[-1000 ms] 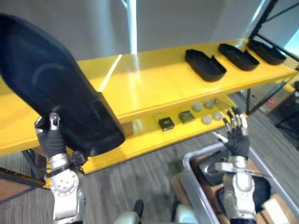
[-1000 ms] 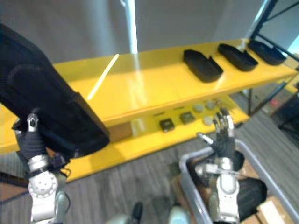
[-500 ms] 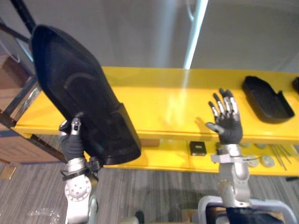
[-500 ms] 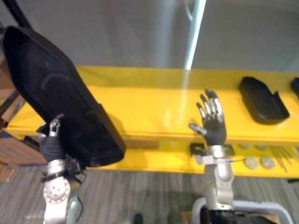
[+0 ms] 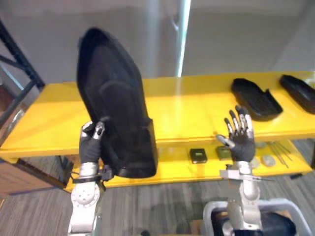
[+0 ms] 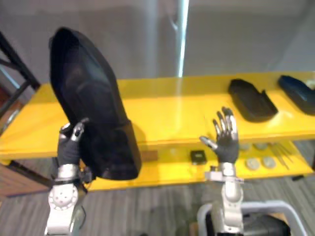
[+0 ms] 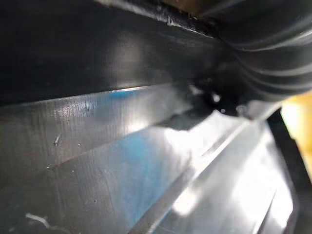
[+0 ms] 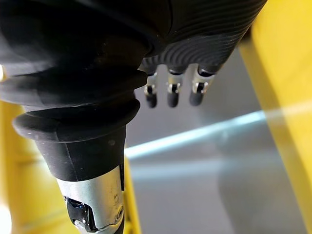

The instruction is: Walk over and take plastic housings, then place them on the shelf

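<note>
My left hand (image 5: 91,146) is shut on a large black plastic housing (image 5: 115,123), held upright in front of the yellow shelf (image 5: 187,105); its glossy inner surface (image 7: 146,161) shows close up in the left wrist view. My right hand (image 5: 240,140) is raised open, fingers (image 8: 170,90) spread, in front of the shelf's edge and holding nothing. Two more black housings lie on the top shelf at the right, one (image 5: 256,97) nearer and one (image 5: 298,91) at the far right.
The lower yellow shelf (image 5: 206,164) carries small dark boxes (image 5: 198,155), round grey discs (image 5: 268,160) and thin rods. A dark frame post (image 5: 22,73) stands at the shelf's left end. A grey bin rim (image 5: 246,211) sits low in front of me.
The view has shifted, so the shelf now sits more centred with two housings at right. The held housing has tipped more upright. My right hand sits higher against the shelf's edge.
</note>
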Robot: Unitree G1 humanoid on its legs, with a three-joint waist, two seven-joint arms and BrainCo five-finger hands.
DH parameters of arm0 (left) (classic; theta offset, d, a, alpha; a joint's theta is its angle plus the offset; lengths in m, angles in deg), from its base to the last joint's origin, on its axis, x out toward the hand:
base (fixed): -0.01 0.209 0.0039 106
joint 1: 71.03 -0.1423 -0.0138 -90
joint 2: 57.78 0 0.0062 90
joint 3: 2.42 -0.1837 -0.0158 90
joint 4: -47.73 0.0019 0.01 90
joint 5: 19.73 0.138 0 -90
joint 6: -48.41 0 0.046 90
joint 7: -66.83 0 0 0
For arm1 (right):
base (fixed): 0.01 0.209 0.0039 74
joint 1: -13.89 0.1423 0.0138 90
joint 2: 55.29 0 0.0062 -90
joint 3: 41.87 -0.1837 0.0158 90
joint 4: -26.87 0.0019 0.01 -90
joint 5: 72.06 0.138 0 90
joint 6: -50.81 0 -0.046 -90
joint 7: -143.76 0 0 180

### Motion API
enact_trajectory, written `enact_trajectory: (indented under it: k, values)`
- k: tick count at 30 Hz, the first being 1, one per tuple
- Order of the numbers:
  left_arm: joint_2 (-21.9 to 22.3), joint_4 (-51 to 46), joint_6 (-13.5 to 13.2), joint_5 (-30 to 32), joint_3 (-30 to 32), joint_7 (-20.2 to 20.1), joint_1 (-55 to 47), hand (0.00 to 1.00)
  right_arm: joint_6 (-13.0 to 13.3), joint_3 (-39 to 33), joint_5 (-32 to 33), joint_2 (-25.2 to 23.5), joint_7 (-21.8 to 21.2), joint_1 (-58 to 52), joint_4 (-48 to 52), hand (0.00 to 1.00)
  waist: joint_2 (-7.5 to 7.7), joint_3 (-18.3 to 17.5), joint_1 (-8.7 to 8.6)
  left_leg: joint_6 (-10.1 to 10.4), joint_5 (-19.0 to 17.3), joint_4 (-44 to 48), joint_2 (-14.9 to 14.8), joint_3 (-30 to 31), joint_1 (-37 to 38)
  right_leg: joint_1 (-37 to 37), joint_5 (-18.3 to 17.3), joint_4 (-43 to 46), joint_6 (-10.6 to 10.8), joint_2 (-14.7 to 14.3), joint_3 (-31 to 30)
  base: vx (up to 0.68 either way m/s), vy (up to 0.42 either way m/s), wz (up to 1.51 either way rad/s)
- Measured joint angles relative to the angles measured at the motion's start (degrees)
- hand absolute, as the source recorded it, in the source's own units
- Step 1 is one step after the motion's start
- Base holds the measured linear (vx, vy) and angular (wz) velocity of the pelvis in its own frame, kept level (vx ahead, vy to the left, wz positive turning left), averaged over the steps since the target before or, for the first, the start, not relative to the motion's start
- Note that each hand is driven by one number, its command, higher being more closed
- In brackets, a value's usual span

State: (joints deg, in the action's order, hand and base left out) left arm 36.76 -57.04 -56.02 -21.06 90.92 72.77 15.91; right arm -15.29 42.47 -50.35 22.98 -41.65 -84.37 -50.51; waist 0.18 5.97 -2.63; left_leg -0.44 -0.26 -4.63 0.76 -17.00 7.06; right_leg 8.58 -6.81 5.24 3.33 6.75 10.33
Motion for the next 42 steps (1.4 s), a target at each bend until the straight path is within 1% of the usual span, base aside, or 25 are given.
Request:
enact_trajectory:
  k: [1,3,4,5,6,7,8,10,12,13,14,16,17,19,20,21,22,24,27,29,31,35,38,39,42]
  values:
    - [-0.3,1.2,0.5,0.0,0.0,0.1,1.2,1.00,0.0,-0.5,0.1,0.0,-0.4,-0.4,0.8,0.00,0.00,0.0,-0.22,0.1,0.1,-0.2,0.0,-0.5,0.0,-0.4,0.0,0.0,0.0,0.0,-0.3,-0.09,-0.011,-0.35]
    - [-2.0,6.2,3.0,0.1,0.0,0.3,5.1,1.00,-0.1,-1.7,0.1,0.7,-2.2,-0.6,2.7,0.00,-0.09,-0.2,-1.53,0.1,0.3,-0.2,-0.3,-2.4,-0.2,-1.6,0.4,-0.3,0.5,-0.4,-2.6,-0.05,-0.008,-0.44]
    - [-2.6,9.0,4.6,0.0,0.0,0.4,6.8,1.00,-0.1,-2.0,0.1,1.0,-2.7,-0.6,3.0,0.00,-0.28,-0.3,-1.98,0.1,0.3,-0.2,-0.5,-3.0,-0.1,-1.8,0.7,-0.5,0.5,-0.6,-3.1,-0.04,-0.011,-0.40]
    - [-3.8,13.2,6.3,0.0,-0.1,0.6,9.3,1.00,-0.2,-2.4,0.6,1.4,-3.4,-0.6,3.1,0.00,-0.41,-0.4,-3.03,0.2,0.4,-0.2,-0.7,-4.1,0.0,-2.0,1.0,-0.8,0.5,-0.9,-4.1,-0.04,-0.005,-0.45]
    - [-4.7,16.9,7.7,0.1,-0.1,0.8,11.5,1.00,-0.4,-2.8,0.8,1.9,-3.7,-0.7,3.1,0.00,-0.60,-0.5,-3.35,0.2,0.4,-0.2,-0.9,-4.9,-0.1,-2.6,1.3,-0.8,0.4,-1.1,-4.8,-0.03,-0.009,-0.51]
    - [-6.9,23.9,9.9,0.1,-0.2,1.9,15.7,1.00,-0.8,-3.1,1.3,2.8,-4.0,-0.7,3.1,0.00,-0.71,-0.4,-4.50,0.3,0.5,-0.2,-1.1,-5.9,-0.1,-3.1,1.9,-1.2,0.2,-1.5,-6.0,-0.02,-0.005,-0.41]
    - [-7.4,25.5,10.1,0.1,-0.2,2.0,16.6,1.00,-0.9,-3.2,1.3,3.0,-4.1,-0.7,3.1,0.00,-0.72,-0.4,-4.65,0.3,0.5,-0.2,-1.2,-6.0,-0.1,-3.2,1.9,-1.2,0.2,-1.5,-6.1,-0.01,-0.014,-0.35]
    - [-12.0,39.2,12.6,-0.6,-0.2,2.8,25.0,1.00,-1.8,-4.1,2.4,4.9,-5.0,-1.0,3.2,0.00,-0.80,-0.4,-6.64,0.4,0.7,0.0,-1.6,-7.9,-0.1,-4.2,2.5,-1.4,0.2,-2.0,-8.3,-0.01,-0.013,-0.37]
    - [-14.3,44.8,13.9,-1.1,-0.3,2.8,29.1,1.00,-2.0,-5.1,2.5,6.4,-5.6,-1.2,3.3,0.00,-1.07,-0.2,-7.45,0.4,0.7,0.0,-1.7,-8.9,-0.3,-4.6,2.9,-1.9,0.2,-2.1,-9.3,0.01,-0.004,-0.31]
    - [-15.7,48.7,15.4,-1.8,-0.5,2.7,32.5,1.00,-2.4,-5.7,3.3,7.4,-6.1,-1.7,3.7,0.00,-1.31,-0.1,-8.43,0.4,0.7,0.0,-1.7,-9.2,-0.3,-4.6,3.2,-2.3,0.2,-2.1,-9.7,0.02,-0.001,-0.22]
    - [-16.4,50.5,16.2,-2.7,-0.8,2.7,34.1,1.00,-2.6,-6.0,3.5,7.7,-6.2,-2.1,4.1,0.00,-1.40,0.0,-8.86,0.4,0.7,0.0,-1.7,-9.6,-0.3,-4.7,3.3,-2.4,0.2,-2.1,-10.2,0.03,0.002,-0.27]
    - [-19.5,55.9,19.4,-5.6,-1.7,2.7,39.7,1.00,-2.7,-6.8,4.5,8.5,-7.3,-2.7,5.3,0.00,-1.91,0.3,-10.03,0.4,0.7,0.0,-1.7,-11.0,-0.3,-5.5,3.6,-2.4,0.2,-2.3,-12.0,0.02,-0.001,-0.36]
    - [-20.2,57.1,20.1,-5.9,-1.9,2.7,41.0,1.00,-2.8,-6.8,4.6,8.7,-7.3,-2.8,5.3,0.00,-1.99,0.3,-10.53,0.4,0.7,0.0,-1.7,-11.3,-0.3,-5.6,3.7,-2.5,0.2,-2.3,-12.2,0.02,-0.007,-0.25]
    - [-22.2,60.9,23.6,-8.4,-2.2,2.7,45.8,1.00,-4.4,-7.0,4.7,8.9,-7.5,-3.5,5.3,0.00,-2.33,0.5,-12.36,0.4,0.7,0.0,-1.7,-11.9,-0.2,-5.8,3.8,-2.6,0.2,-2.3,-13.1,0.01,-0.010,-0.18]
    - [-22.4,61.6,24.4,-9.3,-2.3,2.7,46.8,1.00,-4.6,-7.0,4.8,8.9,-7.5,-4.0,5.3,0.00,-2.51,0.6,-12.50,0.4,0.7,0.0,-1.7,-12.0,-0.2,-6.0,3.9,-2.6,0.2,-2.3,-13.4,0.00,-0.016,-0.26]
    - [-22.8,62.5,26.2,-10.1,-2.2,2.7,48.5,1.00,-5.9,-6.9,5.8,8.9,-8.1,-5.2,5.3,0.00,-2.97,0.9,-12.91,0.4,0.7,0.0,-1.7,-12.2,-0.2,-6.3,4.1,-2.6,0.2,-2.4,-14.1,-0.01,-0.015,-0.23]
    - [-23.0,62.9,27.0,-10.2,-2.2,2.7,49.1,1.00,-6.7,-6.8,5.8,8.8,-8.5,-5.7,5.3,0.00,-3.23,1.1,-13.23,0.4,0.7,0.0,-1.7,-12.4,-0.2,-6.5,4.2,-2.6,0.2,-2.5,-14.5,-0.02,-0.021,-0.32]
    - [-24.2,64.9,30.7,-11.9,-2.2,2.7,50.3,1.00,-8.8,-4.9,5.7,8.4,-9.9,-8.5,5.1,0.00,-4.29,1.7,-14.36,0.4,0.6,0.0,-1.9,-13.7,-0.1,-7.0,4.7,-2.8,0.2,-2.7,-15.9,-0.04,-0.023,-0.30]
    - [-24.2,66.8,35.6,-12.3,-2.3,2.7,50.9,1.00,-10.1,-1.9,5.7,7.9,-11.2,-12.2,4.4,0.00,-4.57,1.8,-15.54,0.5,0.6,0.0,-2.3,-14.5,-0.1,-7.5,5.1,-2.8,0.1,-3.2,-16.8,-0.05,-0.030,-0.20]
    - [-24.2,69.2,38.7,-12.9,-2.3,2.7,50.8,1.00,-10.3,-0.7,5.8,7.1,-11.2,-14.0,4.4,0.00,-4.57,1.8,-16.09,0.7,0.4,0.0,-2.7,-15.0,-0.3,-8.0,5.5,-2.8,0.0,-3.6,-17.4,-0.07,-0.028,-0.17]
    - [-24.2,71.5,40.4,-14.1,-2.3,2.7,50.8,1.00,-10.3,-0.3,7.0,6.6,-11.1,-14.9,4.4,0.00,-4.59,1.9,-16.53,0.7,0.4,0.0,-2.7,-15.0,-0.9,-8.7,5.8,-2.8,0.1,-3.8,-17.8,-0.07,-0.017,-0.05]
    - [-24.2,72.9,41.9,-14.1,-2.3,3.2,50.8,1.00,-10.3,0.1,7.2,6.5,-10.7,-15.3,4.4,0.00,-4.64,3.3,-16.55,0.8,0.5,0.0,-2.7,-15.2,-1.5,-9.5,6.4,-2.8,0.3,-3.8,-18.3,-0.07,-0.009,-0.05]
    - [-24.3,73.0,42.8,-14.5,-2.2,5.0,50.8,1.00,-10.3,0.2,7.4,6.6,-10.5,-15.2,4.4,0.00,-5.01,4.6,-16.62,0.7,0.6,0.0,-2.7,-15.2,-2.5,-10.7,6.6,-2.5,0.3,-3.8,-18.3,-0.03,-0.007,0.00]
    - [-24.3,73.3,42.8,-14.6,-2.2,5.2,50.8,0.00,-10.3,0.1,7.9,6.7,-10.5,-15.2,4.4,0.00,-5.10,5.5,-16.64,0.7,0.9,0.1,-2.7,-15.2,-2.5,-10.7,6.6,-2.4,0.3,-3.8,-18.3,0.00,0.000,0.00]
    - [-24.7,73.7,42.8,-16.2,-2.2,5.7,50.8,0.00,-10.3,0.2,9.2,6.7,-10.5,-15.0,4.4,0.00,-5.36,6.5,-16.66,0.7,0.8,1.4,-3.0,-15.1,-3.9,-11.9,6.6,-1.7,0.2,-3.8,-18.3,0.00,-0.008,0.01]
